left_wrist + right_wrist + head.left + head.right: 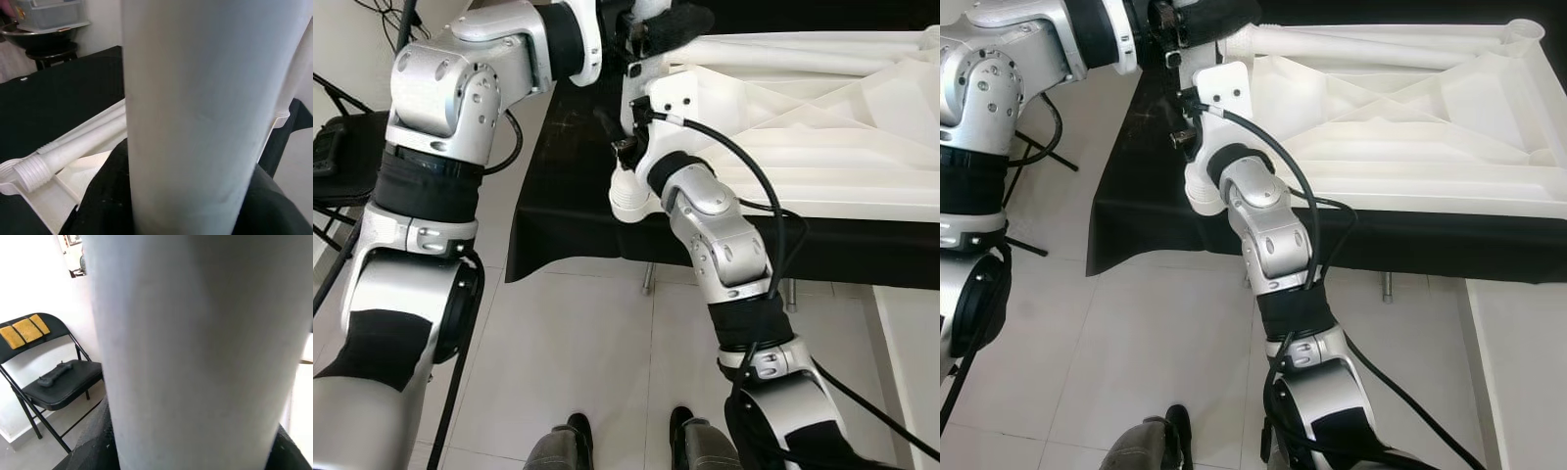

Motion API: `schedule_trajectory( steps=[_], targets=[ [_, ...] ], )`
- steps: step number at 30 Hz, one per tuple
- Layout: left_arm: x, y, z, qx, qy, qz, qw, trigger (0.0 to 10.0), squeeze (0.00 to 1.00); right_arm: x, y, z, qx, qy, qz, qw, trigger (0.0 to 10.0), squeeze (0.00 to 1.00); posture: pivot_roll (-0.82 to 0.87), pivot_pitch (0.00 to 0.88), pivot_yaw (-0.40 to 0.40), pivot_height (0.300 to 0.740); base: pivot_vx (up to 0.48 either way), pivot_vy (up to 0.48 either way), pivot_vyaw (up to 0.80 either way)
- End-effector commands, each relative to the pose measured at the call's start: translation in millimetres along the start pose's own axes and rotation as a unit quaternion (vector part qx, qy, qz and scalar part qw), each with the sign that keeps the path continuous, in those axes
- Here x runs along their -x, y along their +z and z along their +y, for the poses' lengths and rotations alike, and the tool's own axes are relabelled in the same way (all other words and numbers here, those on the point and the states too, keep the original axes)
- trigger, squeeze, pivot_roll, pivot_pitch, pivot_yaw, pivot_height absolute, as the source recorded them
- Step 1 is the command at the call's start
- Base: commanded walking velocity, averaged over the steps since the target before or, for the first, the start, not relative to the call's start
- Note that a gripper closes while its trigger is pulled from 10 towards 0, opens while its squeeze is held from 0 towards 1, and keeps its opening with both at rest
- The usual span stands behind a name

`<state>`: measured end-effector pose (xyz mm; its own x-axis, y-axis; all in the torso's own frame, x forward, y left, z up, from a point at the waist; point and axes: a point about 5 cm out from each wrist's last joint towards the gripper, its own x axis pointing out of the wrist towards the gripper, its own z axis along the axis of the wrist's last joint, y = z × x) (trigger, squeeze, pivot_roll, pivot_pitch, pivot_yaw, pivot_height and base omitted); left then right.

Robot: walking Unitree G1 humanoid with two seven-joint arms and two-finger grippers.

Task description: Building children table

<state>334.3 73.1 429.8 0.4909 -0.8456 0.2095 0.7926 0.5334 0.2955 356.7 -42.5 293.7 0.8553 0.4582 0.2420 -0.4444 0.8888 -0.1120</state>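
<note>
A white plastic table top (1410, 127) lies upside down on the bench (1146, 186), which is draped in black cloth; its underside is smooth, moulded into slanting ribs with a raised rim. It reaches to the bench's near edge at the left corner. A loose white leg (63, 156), a round tube with a ridged screw end, lies inside the top along its far rim. Another leg (195, 112), smooth matte white and cylindrical, stands close before both wrist cameras at that left corner of the top. The left hand (656, 24) sits over the near left corner of the top, and the right hand (1185, 122) sits below it; their fingers are clamped on the standing leg. A black folding chair (54, 377) stands on the pale tiled floor (578, 343).
</note>
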Motion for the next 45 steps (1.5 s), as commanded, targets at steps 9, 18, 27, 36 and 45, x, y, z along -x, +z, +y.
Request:
schedule_trajectory(
  steps=[9,18,27,36,45],
  targets=[
    [1.0,2,-4.9,0.004,-0.021,-0.002,1.0,0.0,0.0,3.9,-48,8.6,-0.019,0.016,0.1,0.995,10.0,0.0,0.08,0.293,0.093,0.74,0.0,0.0,0.0],
    [3.4,-7,-25.6,0.025,-0.061,-0.024,0.998,0.0,0.0,-5.0,-27,15.2,-0.012,0.175,0.056,0.983,10.0,1.0,0.09,0.291,0.087,0.74,0.0,0.0,0.0],
    [3.1,-7,-32.8,0.03,-0.088,-0.046,0.995,0.0,0.0,-20.0,-9,8.4,0.012,0.257,0.036,0.966,10.0,0.0,0.09,0.296,0.085,0.74,0.0,0.0,0.0],
    [8.1,-11,-43.7,0.028,-0.113,-0.05,0.992,0.0,0.0,-30.8,11,2.2,0.035,0.329,0.019,0.943,10.0,0.0,0.09,0.307,0.086,0.74,0.0,0.0,0.0],
    [12.0,-13,-44.7,0.031,-0.101,-0.056,0.993,0.0,0.0,-36.1,18,0.3,0.04,0.356,0.015,0.933,10.0,0.0,0.08,0.315,0.074,0.74,0.0,0.0,0.0]
  ],
)
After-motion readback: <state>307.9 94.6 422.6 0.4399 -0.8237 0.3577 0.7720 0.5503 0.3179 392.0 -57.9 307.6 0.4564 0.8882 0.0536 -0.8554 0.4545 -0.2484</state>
